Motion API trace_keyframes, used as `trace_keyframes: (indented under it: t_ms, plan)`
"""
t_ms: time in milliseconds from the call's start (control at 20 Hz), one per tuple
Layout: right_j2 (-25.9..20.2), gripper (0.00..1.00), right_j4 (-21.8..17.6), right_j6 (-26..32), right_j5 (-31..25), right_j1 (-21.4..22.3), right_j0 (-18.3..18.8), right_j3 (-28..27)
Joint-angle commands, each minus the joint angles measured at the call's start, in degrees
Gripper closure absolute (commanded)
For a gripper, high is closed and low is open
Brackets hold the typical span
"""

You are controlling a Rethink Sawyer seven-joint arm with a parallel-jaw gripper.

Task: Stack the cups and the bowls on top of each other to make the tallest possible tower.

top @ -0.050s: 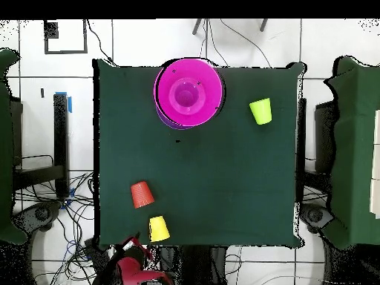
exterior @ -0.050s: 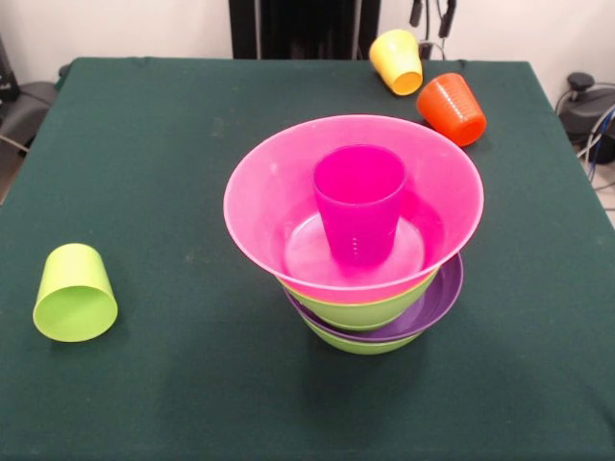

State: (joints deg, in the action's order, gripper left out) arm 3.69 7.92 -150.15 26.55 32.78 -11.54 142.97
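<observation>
Front view, nearest first: lime green cup (exterior @ -0.050s: 75,293) lies on its side on the green table (exterior @ -0.050s: 192,384), left of the stack and well apart from it, open mouth facing the camera. Overhead view shows the same cup (top @ -0.050s: 260,110) alone beside the stack.

Next, the tower (exterior @ -0.050s: 356,240) stands near the middle of the table's near edge. From the bottom up: lime green bowl (exterior @ -0.050s: 360,344), wide shallow purple bowl (exterior @ -0.050s: 437,303), second lime green bowl (exterior @ -0.050s: 365,311), big pink bowl (exterior @ -0.050s: 259,206) on top. All nested and upright, with the pink rim overhanging the rest. Purple cup (exterior @ -0.050s: 358,202), looking magenta, stands upright in the centre of the pink bowl, mouth up. From overhead only the pink bowl (top @ -0.050s: 211,93) and the cup (top @ -0.050s: 185,94) inside it show clearly, close to one table edge.

Farther back, orange cup (exterior @ -0.050s: 452,108) lies on its side near the far right corner. Yellow-orange cup (exterior @ -0.050s: 397,60) is just behind it, also tipped over. Overhead shows a small gap between them.

Farthest: gripper (exterior @ -0.050s: 432,13) shows only as dark tips at the top edge, above the yellow-orange cup and holding nothing visible; open or closed cannot be told. Red arm (top @ -0.050s: 132,269) sits at the table edge in the overhead view.
</observation>
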Motion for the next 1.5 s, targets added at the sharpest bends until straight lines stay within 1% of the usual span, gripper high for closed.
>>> trace_keyframes:
  t_ms: [50, 250, 500, 650, 750, 1000, 1100, 1300, 1500]
  plan:
    - [-4.0, 0.0, -3.1, -10.0, 4.0, -7.0, 2.2, -3.3]
    - [-3.2, 0.0, -3.5, -10.1, 6.1, -8.9, 1.8, -3.8]
    - [-3.2, 0.0, -4.8, -9.3, 5.9, -9.7, 3.3, -4.2]
    - [-3.0, 0.0, -5.9, -9.2, 6.8, -10.9, 4.2, -4.7]
    - [-3.0, 0.0, -6.4, -8.9, 6.7, -10.8, 4.6, -4.8]
    - [-2.7, 0.0, -8.9, -7.1, 5.9, -10.6, 7.1, -5.5]
    - [-2.6, 0.0, -9.2, -7.0, 5.9, -10.6, 7.4, -5.7]
    - [-2.5, 0.0, -8.4, -7.7, 6.9, -10.1, 6.0, -5.6]
    - [-2.3, 0.0, -8.7, -8.5, 8.8, -10.9, 6.2, -6.2]
